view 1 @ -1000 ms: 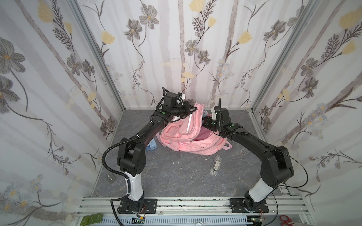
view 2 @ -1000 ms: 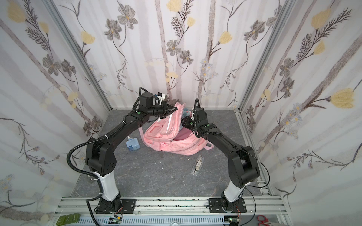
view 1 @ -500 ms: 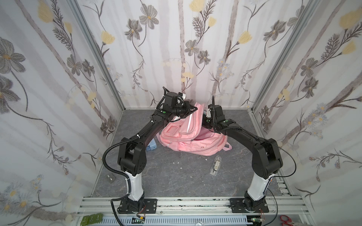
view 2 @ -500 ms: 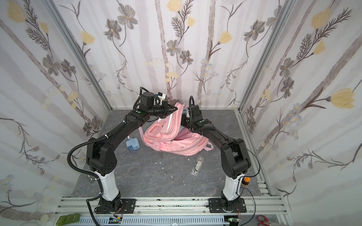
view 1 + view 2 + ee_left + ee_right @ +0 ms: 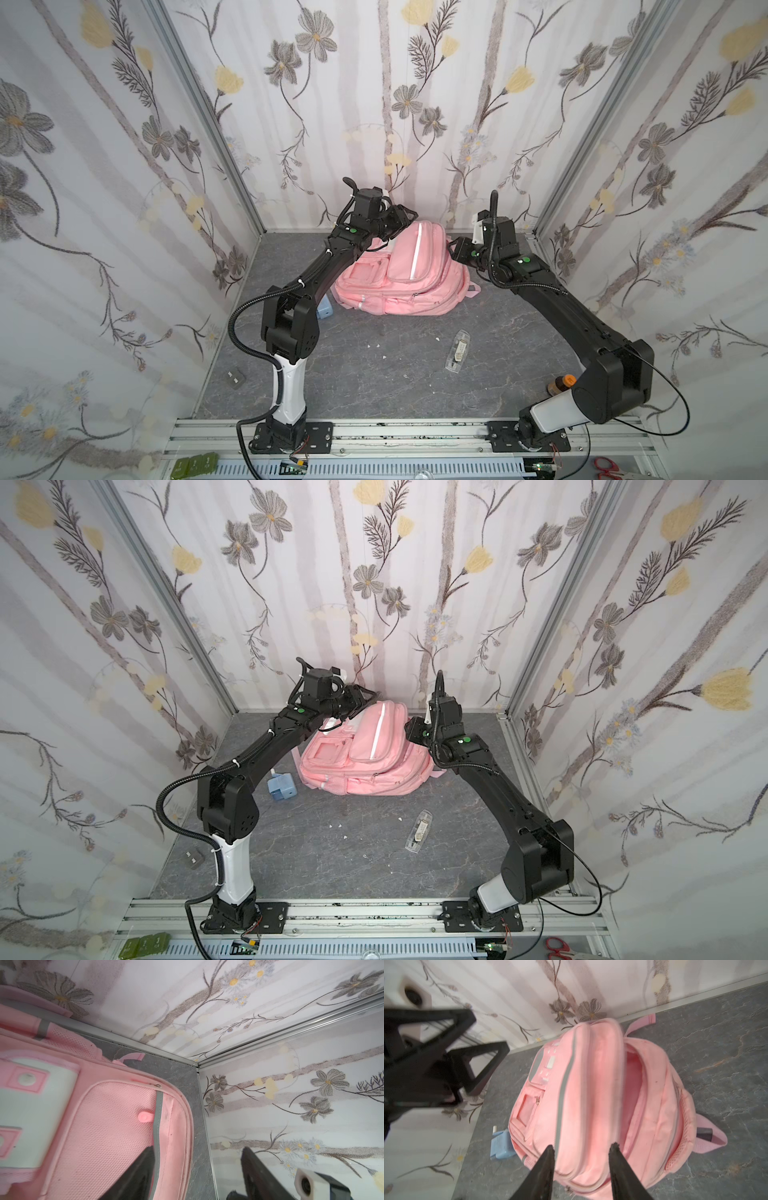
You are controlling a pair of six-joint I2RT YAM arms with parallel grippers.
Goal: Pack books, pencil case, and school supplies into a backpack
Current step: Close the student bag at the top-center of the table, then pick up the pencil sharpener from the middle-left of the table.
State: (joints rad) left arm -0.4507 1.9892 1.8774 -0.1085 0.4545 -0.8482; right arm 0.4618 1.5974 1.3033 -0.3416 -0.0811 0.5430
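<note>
- Pink backpack (image 5: 399, 282), main pocket gaping, contents hidden.
- left gripper (image 5: 198, 1148) at its top edge, jaws apart.
- right gripper (image 5: 581, 1147) over the gaping pocket, jaws apart.

I'm seeing the floor (image 5: 374, 374) lying open before the backpack (image 5: 399, 286) — only the clear case (image 5: 457, 350) is sitting there. The blue box (image 5: 282, 787) is blocking the pack's left flank, and the back wall (image 5: 415, 124) is standing close behind.

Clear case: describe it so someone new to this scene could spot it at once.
Find the big pink backpack at the back of the grey floor. Nearer the rail, toward the robot's right, a small oblong lies alone: the clear case. Unlike the solid pale-blue box by the backpack's opposite side, it is see-through with whitish contents.
</note>
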